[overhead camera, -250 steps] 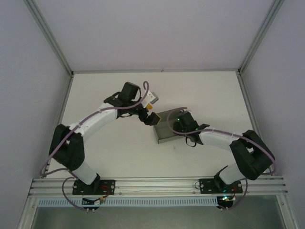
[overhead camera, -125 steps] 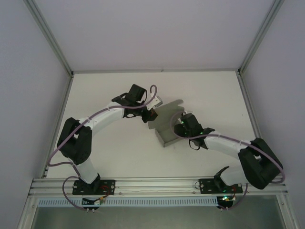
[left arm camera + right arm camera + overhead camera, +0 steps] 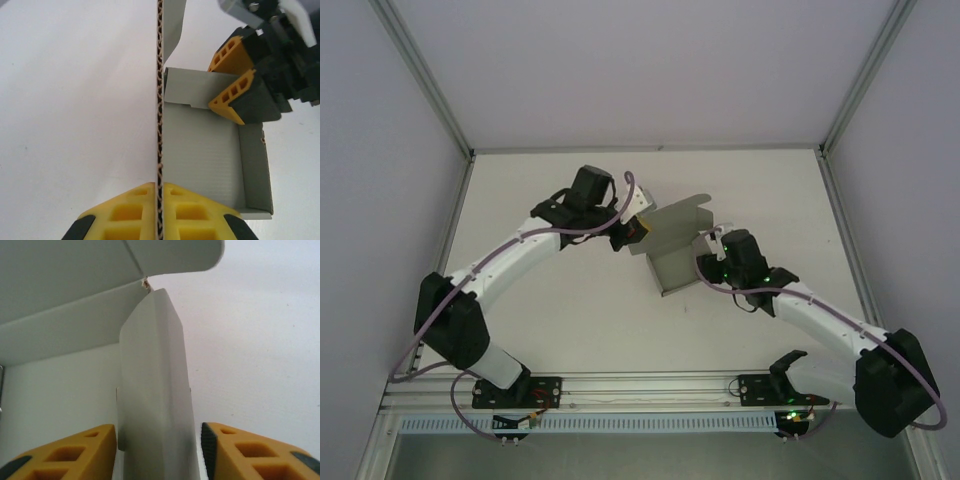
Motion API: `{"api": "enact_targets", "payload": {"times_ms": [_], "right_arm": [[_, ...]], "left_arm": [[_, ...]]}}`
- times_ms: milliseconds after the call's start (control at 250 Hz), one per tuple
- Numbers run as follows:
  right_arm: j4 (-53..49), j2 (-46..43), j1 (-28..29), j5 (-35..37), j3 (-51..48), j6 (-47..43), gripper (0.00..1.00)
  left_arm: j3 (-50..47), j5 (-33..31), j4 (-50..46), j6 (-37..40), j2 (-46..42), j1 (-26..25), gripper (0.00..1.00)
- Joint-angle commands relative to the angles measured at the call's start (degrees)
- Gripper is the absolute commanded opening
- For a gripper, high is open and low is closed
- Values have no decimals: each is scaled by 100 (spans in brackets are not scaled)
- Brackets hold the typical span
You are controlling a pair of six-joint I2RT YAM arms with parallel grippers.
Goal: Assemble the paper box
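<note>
The paper box (image 3: 672, 252) is grey card, partly folded, its walls standing up at the table's middle. My left gripper (image 3: 636, 232) is shut on the box's lid; in the left wrist view the yellow fingers (image 3: 132, 207) pinch the corrugated edge (image 3: 160, 125) of the paper box (image 3: 202, 152). My right gripper (image 3: 711, 244) is at the box's right end. In the right wrist view the right gripper (image 3: 157, 432) is open and straddles an upright side flap (image 3: 152, 390), with a small gap on the right. Its orange fingers (image 3: 234, 95) show at the far wall.
The white table (image 3: 570, 310) lies inside a frame with white walls. A metal rail (image 3: 650, 385) carrying both arm bases runs along the near edge. Free room lies left and behind the box.
The left gripper has risen slightly with the box's lid, and the box has turned and opened up. The right gripper has risen at the box's right end.
</note>
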Motion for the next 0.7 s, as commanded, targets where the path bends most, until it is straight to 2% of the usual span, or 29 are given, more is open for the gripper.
{"api": "enact_targets", "payload": {"times_ms": [0,184,303,419,487,699], "right_arm": [[-579,-155,-34,-98,294,-423,43],[-715,-93,-36,216,520,-508,49],[-937,45,-36,292,798,-557,52],[-1274,159,-37,204,1054,-508,43],[-1418,203,-37,190,1084,-525,34],[-1768,443,-37,45,994,-622,35]], "left_arm": [[100,338,-355,338,-297,-35,0],[181,500,-801,600,-496,-56,0],[188,229,-819,610,-491,-107,0],[175,26,-758,527,-454,-126,0],[166,-155,-678,469,-443,-136,0],[197,-506,-435,324,-409,-140,0]]}}
